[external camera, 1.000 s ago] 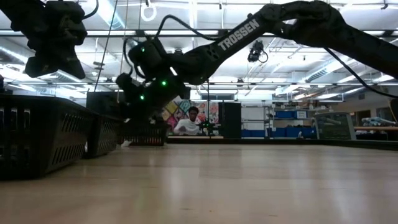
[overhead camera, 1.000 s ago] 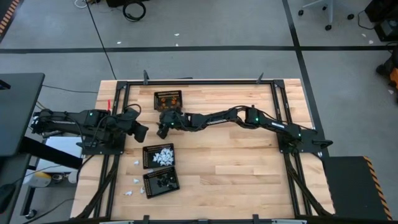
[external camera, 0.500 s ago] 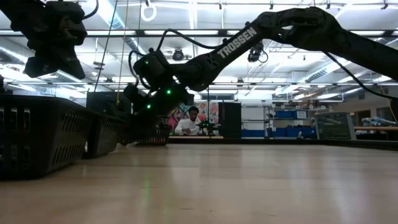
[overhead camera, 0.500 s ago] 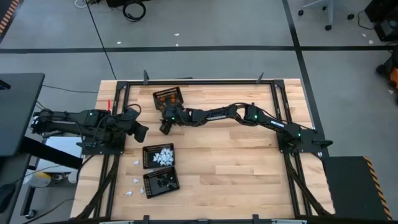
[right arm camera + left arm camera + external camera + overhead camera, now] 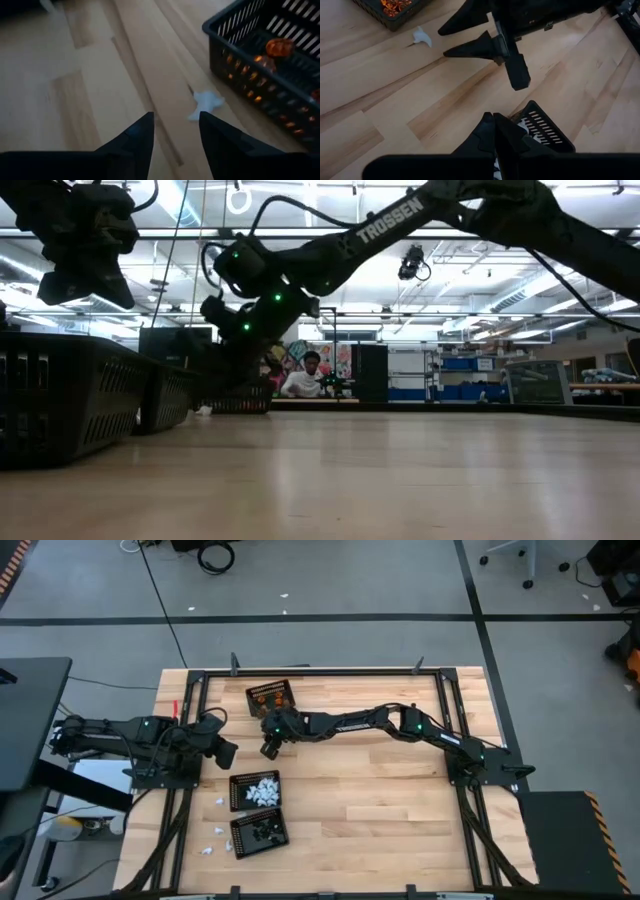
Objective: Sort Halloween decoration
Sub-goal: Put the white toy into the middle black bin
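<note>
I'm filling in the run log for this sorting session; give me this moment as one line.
right gripper: open, above white piece lying on table beside orange basket | left gripper: shut, waiting near white basket

Dark jointed right arm (image 5: 420, 220) bears white "TROSSEN" lettering and green lights, possibly LEDs.

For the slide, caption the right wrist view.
Right gripper, jaws open, hovers above a loose white piece lying on the wooden table beside the basket of orange pieces.
</note>
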{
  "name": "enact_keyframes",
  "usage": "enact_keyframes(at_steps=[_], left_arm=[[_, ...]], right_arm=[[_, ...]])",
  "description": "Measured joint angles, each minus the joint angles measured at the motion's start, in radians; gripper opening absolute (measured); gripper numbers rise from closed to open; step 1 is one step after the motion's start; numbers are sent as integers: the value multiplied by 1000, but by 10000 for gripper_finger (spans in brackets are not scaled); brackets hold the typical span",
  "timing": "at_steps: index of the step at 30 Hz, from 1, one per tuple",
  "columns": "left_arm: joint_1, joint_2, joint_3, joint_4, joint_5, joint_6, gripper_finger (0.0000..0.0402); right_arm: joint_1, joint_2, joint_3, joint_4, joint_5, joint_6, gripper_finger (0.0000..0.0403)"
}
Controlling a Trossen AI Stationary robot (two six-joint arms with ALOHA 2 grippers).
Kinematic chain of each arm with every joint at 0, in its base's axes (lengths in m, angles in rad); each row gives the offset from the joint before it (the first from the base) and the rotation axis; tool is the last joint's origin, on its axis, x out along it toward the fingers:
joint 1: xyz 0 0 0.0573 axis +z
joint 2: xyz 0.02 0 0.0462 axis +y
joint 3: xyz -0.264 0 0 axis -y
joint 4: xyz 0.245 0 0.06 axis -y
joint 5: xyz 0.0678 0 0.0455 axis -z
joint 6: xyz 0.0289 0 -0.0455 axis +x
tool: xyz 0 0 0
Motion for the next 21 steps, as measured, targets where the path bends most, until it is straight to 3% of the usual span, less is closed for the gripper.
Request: enact_keyframes(at_steps=[6,14,21], left_arm=[[0,0,0,0,7,1,9],[0,0,0,0,6,1,9],[0,0,0,0,6,1,9]], right_arm=[[-21,0,-26,41,33,-10,160],[-65,1,-145,265,-71,37,163],[-64,0,-197,382,-81,-13,176]])
